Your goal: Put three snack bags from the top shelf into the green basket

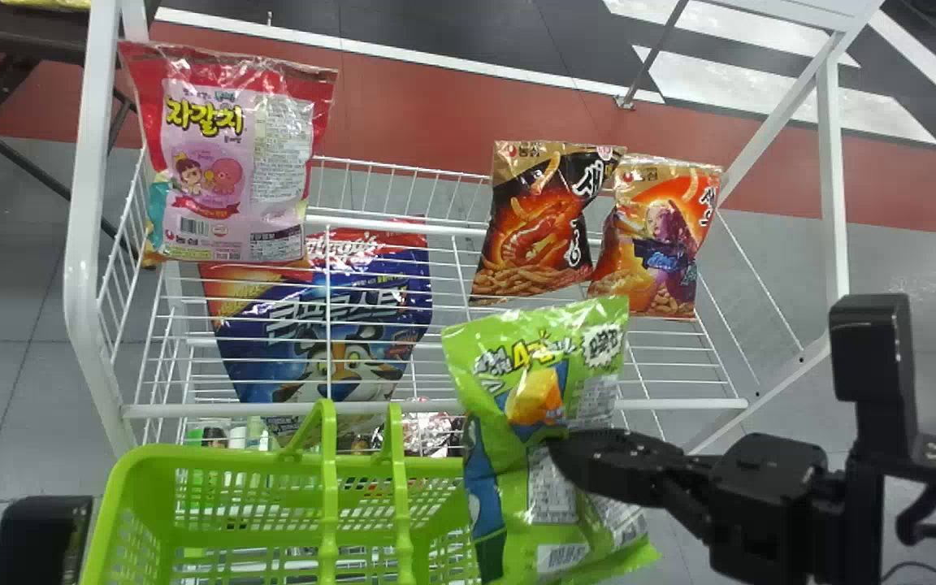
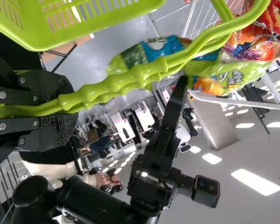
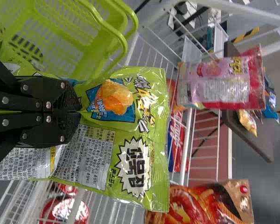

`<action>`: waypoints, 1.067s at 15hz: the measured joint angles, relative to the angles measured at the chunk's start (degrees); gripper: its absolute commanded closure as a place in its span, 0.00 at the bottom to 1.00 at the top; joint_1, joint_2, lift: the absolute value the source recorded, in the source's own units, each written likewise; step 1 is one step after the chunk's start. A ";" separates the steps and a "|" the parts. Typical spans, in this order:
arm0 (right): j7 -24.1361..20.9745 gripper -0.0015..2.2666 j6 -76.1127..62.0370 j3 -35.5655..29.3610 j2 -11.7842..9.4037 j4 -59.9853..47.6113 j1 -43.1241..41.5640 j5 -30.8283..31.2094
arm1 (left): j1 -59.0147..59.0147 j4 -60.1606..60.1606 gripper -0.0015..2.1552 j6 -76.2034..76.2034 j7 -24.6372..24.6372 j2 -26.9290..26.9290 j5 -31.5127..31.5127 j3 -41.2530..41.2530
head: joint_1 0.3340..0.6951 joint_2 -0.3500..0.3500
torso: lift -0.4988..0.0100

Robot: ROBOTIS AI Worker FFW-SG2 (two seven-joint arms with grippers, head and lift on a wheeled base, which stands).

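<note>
Holds the green snack bag by the right side of the green basket, pinching it near the middle with the right pincer. Points the right arm leftward, toward the basket. Clamps the basket's handles in the left pincer. Faces, beyond the basket, a white wire shelf with a pink bag to the left and two orange-brown bags to the right. Farther past the basket, looks onto grey floor crossed by a red band.
</note>
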 measured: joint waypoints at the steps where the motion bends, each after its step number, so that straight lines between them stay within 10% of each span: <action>1: -0.33 0.99 0.01 1.37 0.22 0.05 1.10 -0.19 | 0.00 0.00 0.66 -0.05 0.00 -0.01 0.12 0.07 | 1.00 0.00 | 0.89; 16: -1.73 0.99 -3.68 35.65 0.17 21.63 3.67 17.01 | 1.51 -1.48 0.66 -0.09 -0.44 0.01 0.59 -0.14 | 1.00 0.00 | 0.89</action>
